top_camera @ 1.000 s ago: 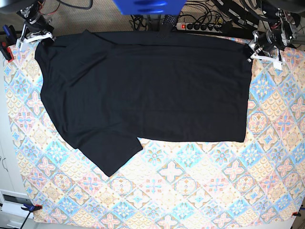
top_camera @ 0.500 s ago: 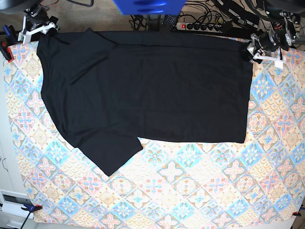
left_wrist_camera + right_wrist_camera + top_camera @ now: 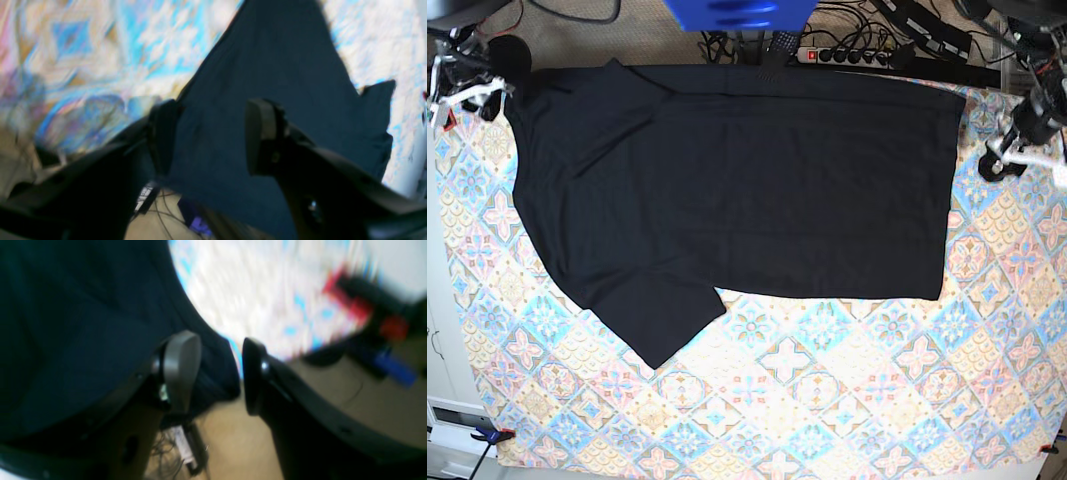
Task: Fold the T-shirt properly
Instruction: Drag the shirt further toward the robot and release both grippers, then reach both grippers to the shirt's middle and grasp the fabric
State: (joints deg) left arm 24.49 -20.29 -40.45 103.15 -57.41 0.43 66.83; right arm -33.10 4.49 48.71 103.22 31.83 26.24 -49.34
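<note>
T-shirt lay flat on the far half of the bench, folded over once into a wide black shape, with one sleeve sticking out at the near left. That looked like the first fold done; more folds seemed left to make it small and neat. The left gripper hung off its right edge, jaws apart and empty. The right gripper sat by the far left corner, jaws apart too.

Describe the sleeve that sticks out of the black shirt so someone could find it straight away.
On the patterned tablecloth, the black T-shirt lies flat across the far half. Follow its near edge toward the base view's left: the sleeve juts out diagonally toward the camera, the only part of the shirt that breaks the straight near edge.
</note>
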